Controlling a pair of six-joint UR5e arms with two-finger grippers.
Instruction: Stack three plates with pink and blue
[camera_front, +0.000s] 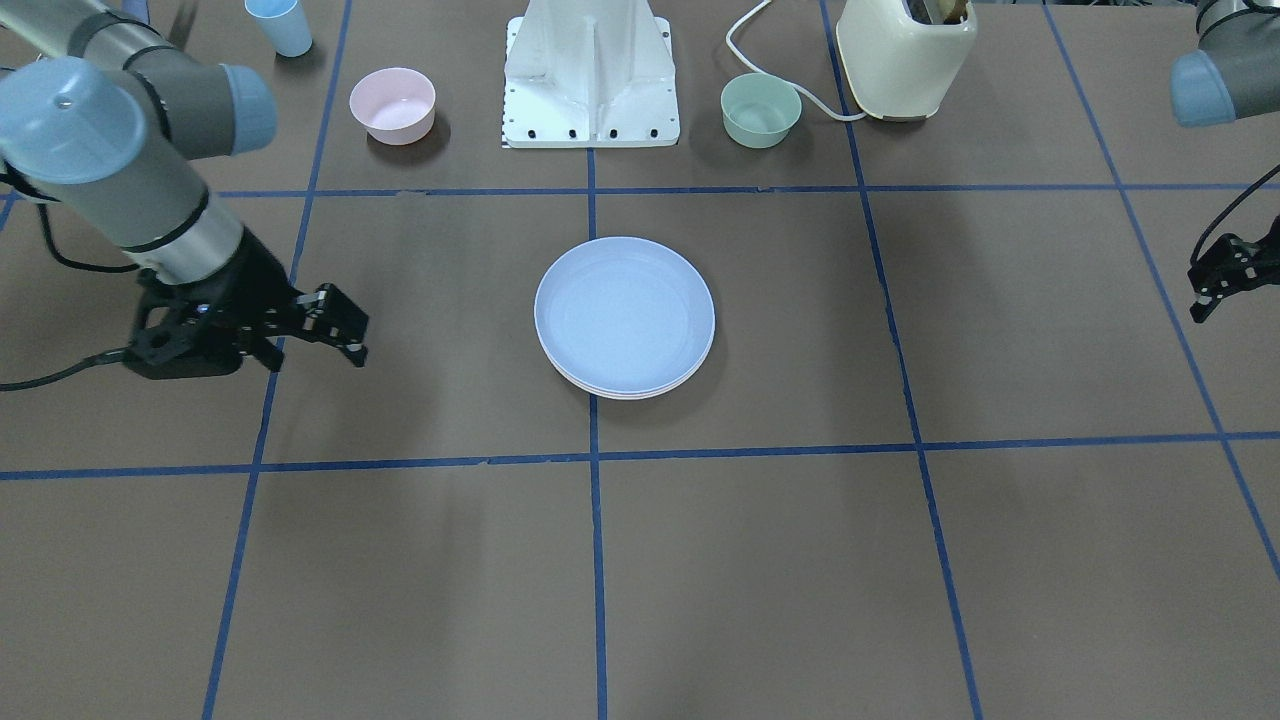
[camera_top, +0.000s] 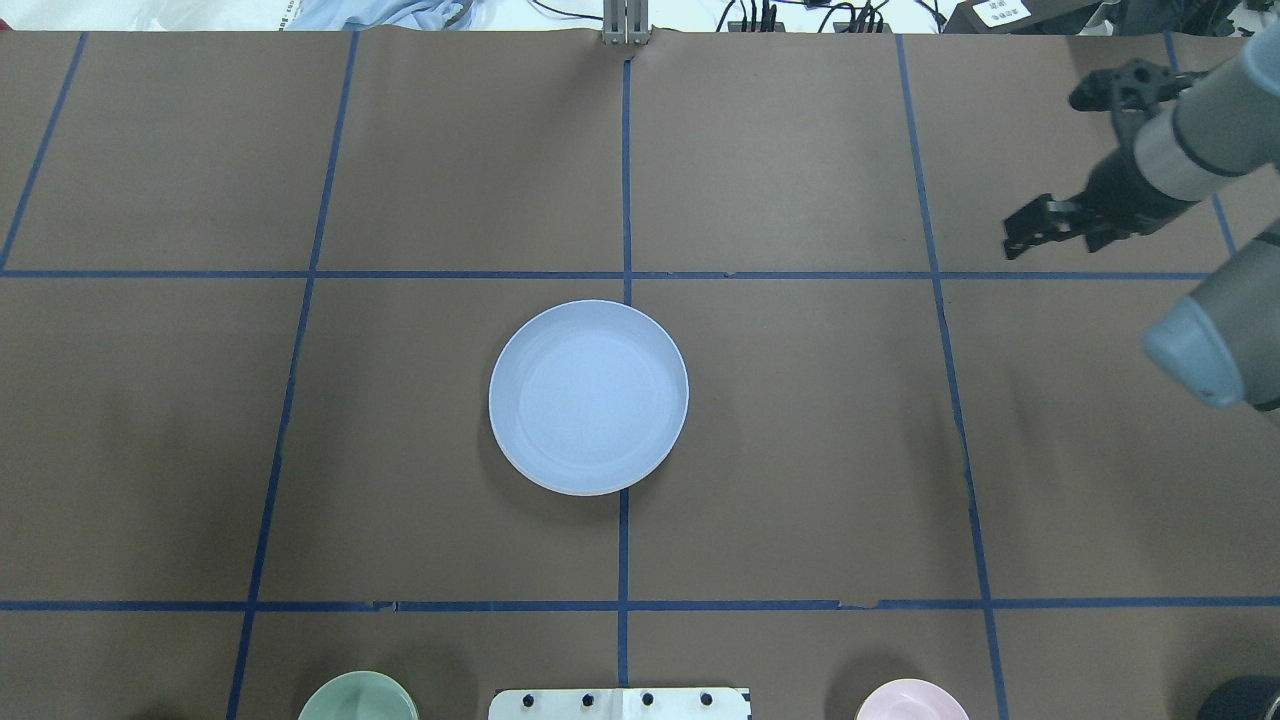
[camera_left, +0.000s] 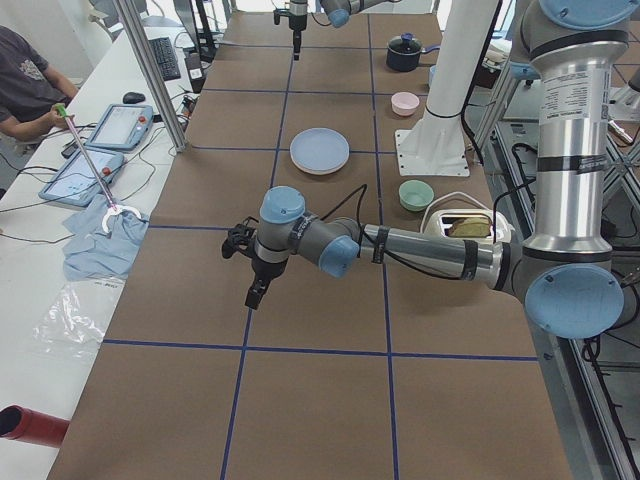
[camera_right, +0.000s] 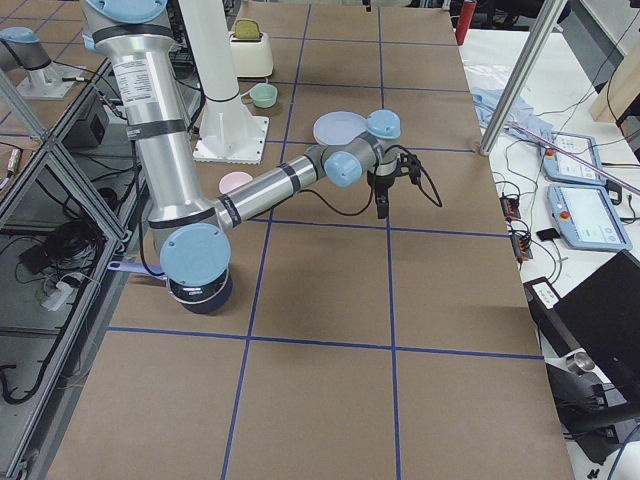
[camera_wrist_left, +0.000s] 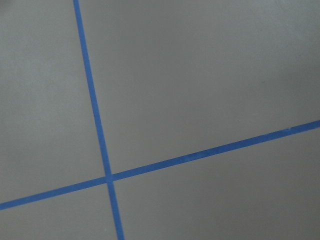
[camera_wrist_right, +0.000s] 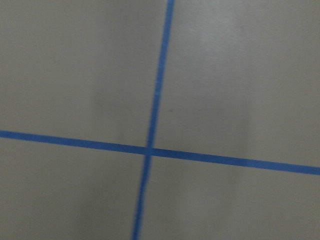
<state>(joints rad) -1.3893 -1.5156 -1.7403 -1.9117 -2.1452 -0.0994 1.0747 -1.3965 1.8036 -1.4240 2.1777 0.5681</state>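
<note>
The brown table (camera_front: 900, 560) holds everything. The right arm (camera_front: 130, 190) and the left arm (camera_left: 420, 250) hang well apart from the plate stack (camera_front: 620, 393), one on each side of it. The cream toaster (camera_front: 905, 60) stands far behind the plate stack, close to the robot. The three plates sit in one pile in the middle. The blue plate (camera_top: 588, 397) is on top, and two pale rims peek out under it. The pink bowl (camera_front: 392, 103) and the green bowl (camera_front: 760, 108) sit behind the plate stack too. The right gripper (camera_front: 355, 338) and the left gripper (camera_front: 1200, 305) both are wide open, with nothing in them.

The job looks done. If an arm swung low past the plate stack, it might knock the smooth plates crooked. A white label (camera_top: 995, 10) far beyond the plate stack is too small to read.
</note>
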